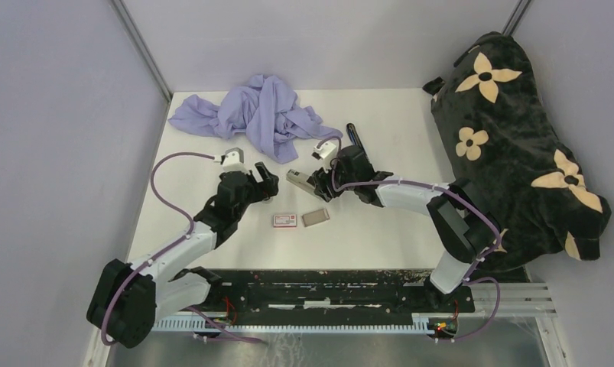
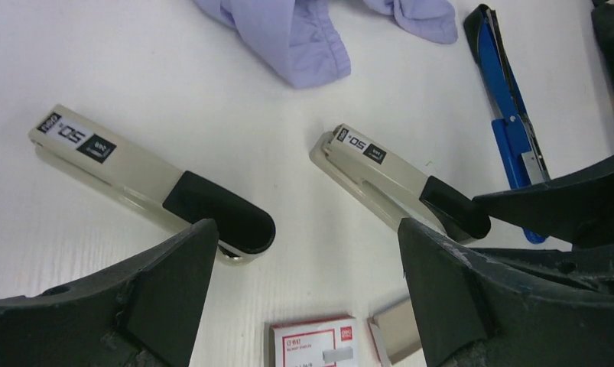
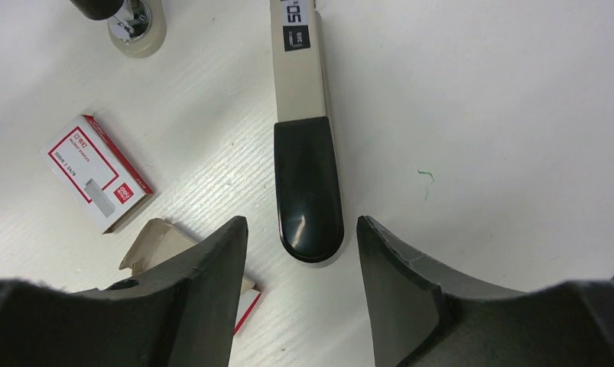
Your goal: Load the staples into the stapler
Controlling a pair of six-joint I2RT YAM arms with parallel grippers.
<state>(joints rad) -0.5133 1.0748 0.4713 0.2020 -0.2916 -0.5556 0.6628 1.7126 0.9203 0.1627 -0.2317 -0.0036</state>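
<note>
stapler (image 1: 298,180), beige with a black grip end, lies flat on the bench (image 1: 395,122) just beyond the box (image 1: 286,220). its long axis is slanted: the beige nose points away from the arms toward the cloth (image 1: 258,115), and the black end points at the right claw (image 3: 301,229). a black-and-white label near the nose reads "50"; the finer print beside it is too small to read. the right claw stands partly open astride the black end, with a gap showing on each side, gripping nothing.

the staples (image 1: 316,216) sit grey in their tray just right of the box. the box is red and white, its print unreadable.

a second stapler (image 2: 151,183), also beige and marked "50", lies beyond the box to the left on much the same slant. the left claw (image 2: 305,229) gapes wide and empty above the bench, just beyond the box.
</note>
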